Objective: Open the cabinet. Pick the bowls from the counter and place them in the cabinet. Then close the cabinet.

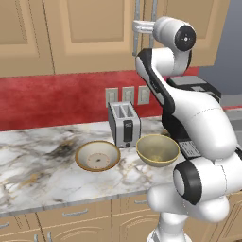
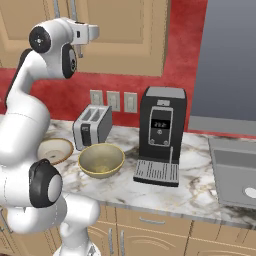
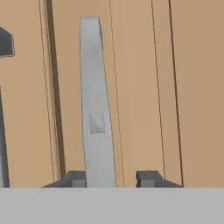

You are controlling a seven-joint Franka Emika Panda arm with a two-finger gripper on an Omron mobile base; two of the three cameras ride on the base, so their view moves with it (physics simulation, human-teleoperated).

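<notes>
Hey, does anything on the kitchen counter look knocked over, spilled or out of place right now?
Nothing stands out. The shallow tan-rimmed bowl, olive-yellow bowl, silver toaster and black coffee machine all stand upright on the marble counter.

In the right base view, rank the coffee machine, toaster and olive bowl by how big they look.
1. Coffee machine, clearly the largest.
2. and 3. Toaster and olive bowl look about alike; the bowl sits nearer the camera, so I won't rank them.
</notes>
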